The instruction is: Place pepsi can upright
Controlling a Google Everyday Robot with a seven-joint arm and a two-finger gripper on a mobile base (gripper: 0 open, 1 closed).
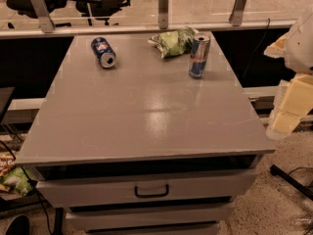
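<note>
The pepsi can (103,52) is short and dark blue with a red-white logo. It lies on its side at the far left of the grey table top (146,116), with one silver end turned toward the front right. Part of my white and cream arm (292,102) shows at the right edge of the camera view, beside the table and well away from the can. My gripper is partly in view.
A taller, slim silver-and-blue can (199,56) stands upright at the far right. A green crumpled snack bag (172,42) lies just behind it. The table has drawers with a dark handle (151,191) in front. A glass railing (163,9) runs behind the table.
</note>
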